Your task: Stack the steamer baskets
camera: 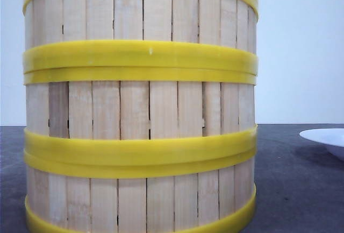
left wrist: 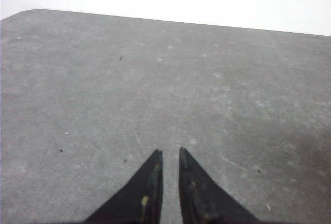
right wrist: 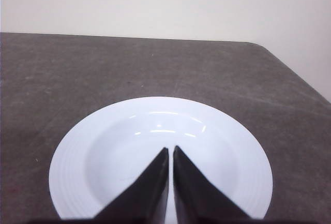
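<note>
Three steamer baskets stand stacked in one column close to the front camera: the bottom basket (camera: 140, 200), the middle basket (camera: 140, 109) and the top basket (camera: 140, 12). Their yellow rims meet in line. Neither gripper shows in the front view. In the left wrist view my left gripper (left wrist: 170, 151) hangs over bare grey table, fingers nearly together with nothing between them. My right gripper (right wrist: 170, 149) is shut and empty above a white plate (right wrist: 160, 131). No basket shows in either wrist view.
The white plate (camera: 328, 136) lies on the dark table (camera: 290, 190) to the right of the stack. A pale wall runs behind the table. The table's far edge (left wrist: 155, 19) and a rounded corner (right wrist: 264, 45) show in the wrist views.
</note>
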